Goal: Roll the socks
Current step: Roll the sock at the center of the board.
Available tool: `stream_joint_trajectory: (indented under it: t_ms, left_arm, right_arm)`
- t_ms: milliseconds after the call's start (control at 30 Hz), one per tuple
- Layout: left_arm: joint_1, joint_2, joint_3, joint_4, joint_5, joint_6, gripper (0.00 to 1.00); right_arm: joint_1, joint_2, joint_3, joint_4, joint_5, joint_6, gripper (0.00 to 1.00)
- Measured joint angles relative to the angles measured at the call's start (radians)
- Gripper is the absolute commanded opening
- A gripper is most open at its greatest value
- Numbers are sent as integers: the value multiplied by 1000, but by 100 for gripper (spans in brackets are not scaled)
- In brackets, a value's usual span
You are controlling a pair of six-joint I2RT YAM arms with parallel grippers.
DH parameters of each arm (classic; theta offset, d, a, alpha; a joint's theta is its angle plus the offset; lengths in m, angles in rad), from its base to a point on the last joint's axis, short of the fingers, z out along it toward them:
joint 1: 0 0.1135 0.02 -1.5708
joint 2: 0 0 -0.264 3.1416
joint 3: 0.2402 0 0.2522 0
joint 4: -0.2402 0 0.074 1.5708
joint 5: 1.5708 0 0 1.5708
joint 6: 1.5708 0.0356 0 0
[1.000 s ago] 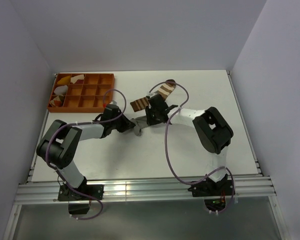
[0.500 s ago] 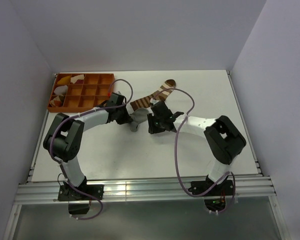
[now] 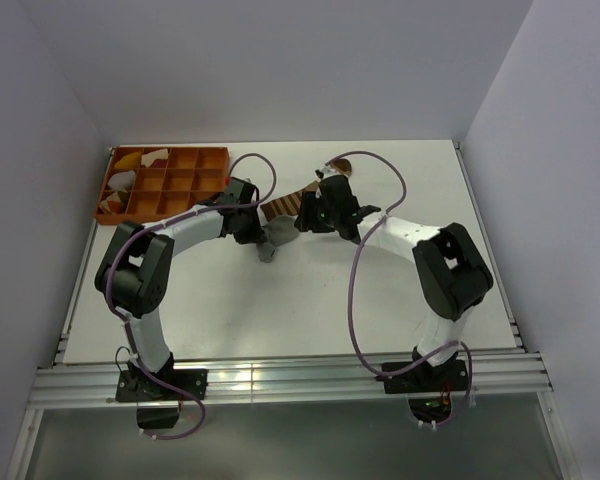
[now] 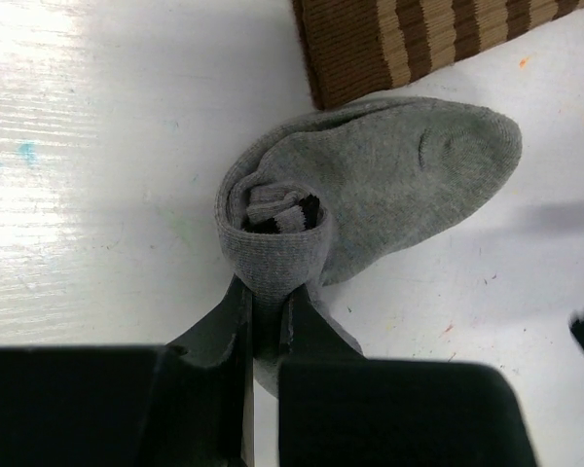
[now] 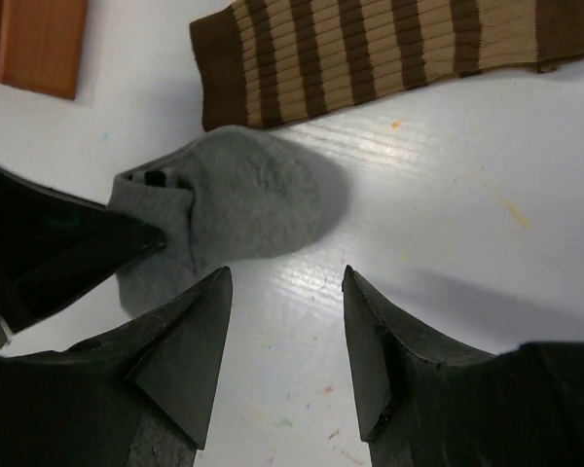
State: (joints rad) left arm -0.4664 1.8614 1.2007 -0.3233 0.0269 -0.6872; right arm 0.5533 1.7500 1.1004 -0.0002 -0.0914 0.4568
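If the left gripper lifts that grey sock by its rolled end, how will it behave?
Probably floppy: the grey sock is soft knit, so its flat toe would likely droop below the left gripper. The loose roll may unwind, since only its edge is pinched. It looks light.

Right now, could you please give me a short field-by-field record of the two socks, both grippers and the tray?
grey fabric ankle sock: cuff end rolled up, toe lying flat
brown fabric sock with pale stripes: flat, unrolled, cuff edge touching the grey sock
left gripper: shut on the grey sock's rolled end
right gripper: open, empty, near the grey sock's toe
orange compartment tray: far left corner, holds yellow and white cloth pieces
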Motion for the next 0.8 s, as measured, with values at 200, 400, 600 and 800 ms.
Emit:
stream_joint_trajectory:
  t_ms: [200,400,600,800]
  left_arm:
    - [0,0,-3,6,14,15,0]
    - [3,-4,-12,18,27,22,0]
    - [3,-11,-25,32,31,22,0]
    - [11,-19,-45,54,54,22,0]
  right_arm:
    - [-37,126,56,32,-78,19,57]
    - [-46,233,108,69,-163,27,55]
    - [-50,295,143,93,-214,46,49]
    - [-61,322,143,123,-243,69,0]
